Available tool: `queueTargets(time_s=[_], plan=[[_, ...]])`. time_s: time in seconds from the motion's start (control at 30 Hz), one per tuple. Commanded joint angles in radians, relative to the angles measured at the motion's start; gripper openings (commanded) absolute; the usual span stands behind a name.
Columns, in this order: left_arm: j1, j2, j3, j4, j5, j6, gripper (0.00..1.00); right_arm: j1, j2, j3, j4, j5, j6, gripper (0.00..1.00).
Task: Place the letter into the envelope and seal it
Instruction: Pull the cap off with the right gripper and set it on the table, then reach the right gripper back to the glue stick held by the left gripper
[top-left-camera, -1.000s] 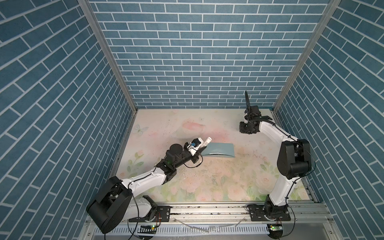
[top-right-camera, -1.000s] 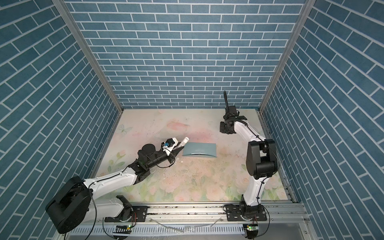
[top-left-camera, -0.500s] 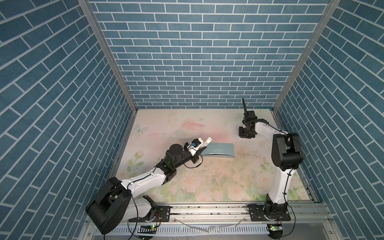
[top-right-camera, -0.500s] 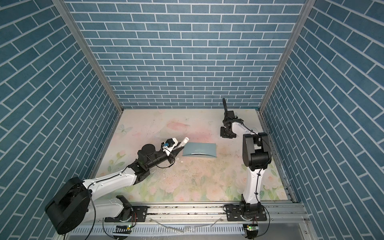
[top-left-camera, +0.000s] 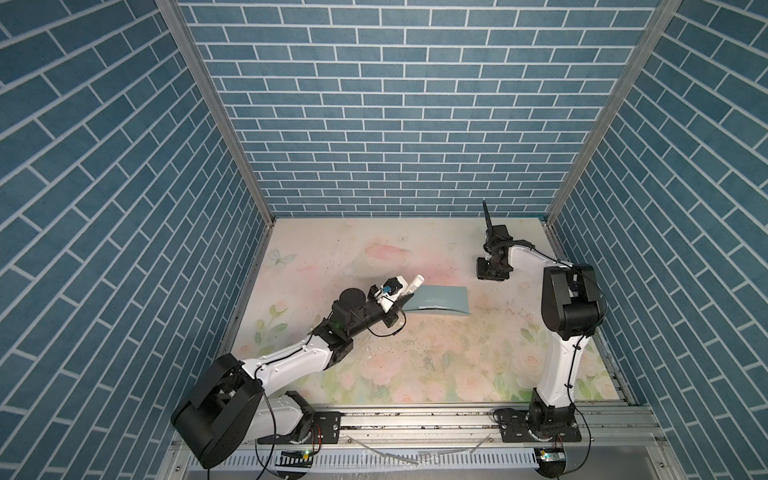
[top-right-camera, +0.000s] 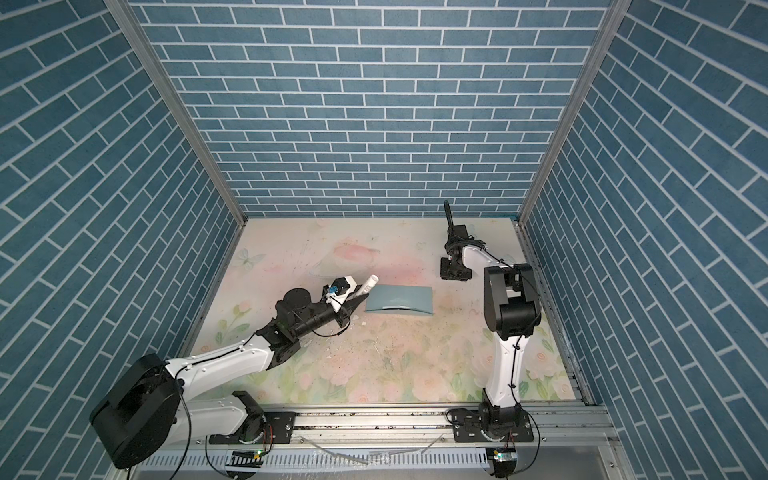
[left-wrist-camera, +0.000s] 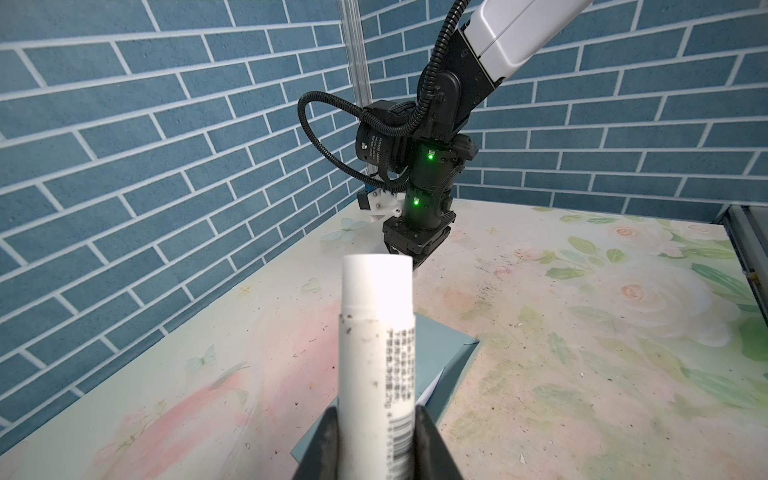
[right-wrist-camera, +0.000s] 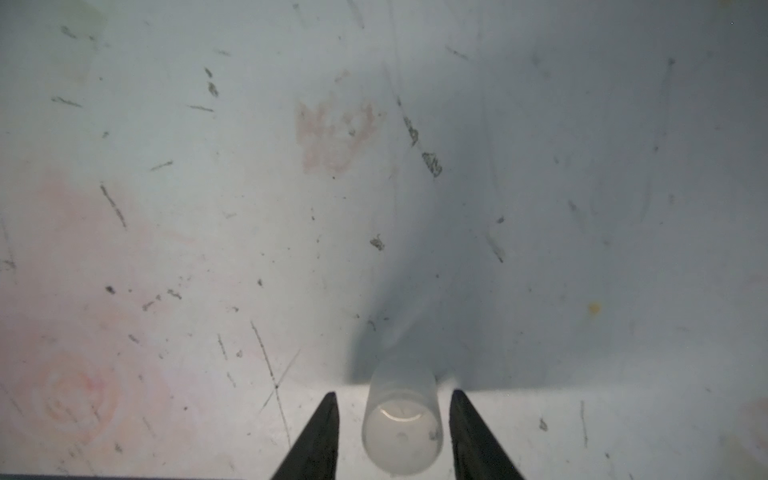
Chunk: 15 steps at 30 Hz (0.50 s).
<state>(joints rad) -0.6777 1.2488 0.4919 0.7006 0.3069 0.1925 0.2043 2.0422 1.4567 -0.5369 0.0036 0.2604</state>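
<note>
The teal envelope (top-left-camera: 438, 300) (top-right-camera: 401, 300) lies flat mid-table. In the left wrist view a white corner of the letter (left-wrist-camera: 431, 390) peeks out from the envelope's open mouth. My left gripper (left-wrist-camera: 377, 415) (top-left-camera: 405, 297) is shut on a white glue stick (left-wrist-camera: 376, 332) (top-left-camera: 414, 284), which points up over the envelope's left end. My right gripper (right-wrist-camera: 394, 394) (top-left-camera: 492, 272) points down at the table at the back right. Its jaws stand open around a translucent white cap (right-wrist-camera: 401, 432), with a gap on each side.
The floral table mat (top-left-camera: 415, 365) is scuffed and speckled. Blue brick walls (top-left-camera: 395, 124) close in the back and both sides. A metal rail (top-left-camera: 415, 419) runs along the front edge, where both arm bases are mounted.
My right gripper has come down close to the table, and its jaws have opened around the cap. The left arm, the glue stick and the envelope have not moved.
</note>
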Motion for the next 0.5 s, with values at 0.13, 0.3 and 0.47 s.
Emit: queueTargets(time_s=[0.13, 0.3, 0.47], plan=[[-0.005, -0.015, -0.016, 0.037, -0.028, -0.02, 0.0, -0.003, -0.094, -0.032, -0.052, 0.016, -0.022, 0.54], [-0.005, -0.011, -0.018, 0.089, -0.034, -0.054, 0.0, -0.003, -0.272, -0.053, -0.058, -0.052, -0.021, 0.6], [-0.005, 0.002, -0.017, 0.172, -0.05, -0.121, 0.0, 0.013, -0.49, -0.156, 0.111, -0.412, 0.093, 0.64]])
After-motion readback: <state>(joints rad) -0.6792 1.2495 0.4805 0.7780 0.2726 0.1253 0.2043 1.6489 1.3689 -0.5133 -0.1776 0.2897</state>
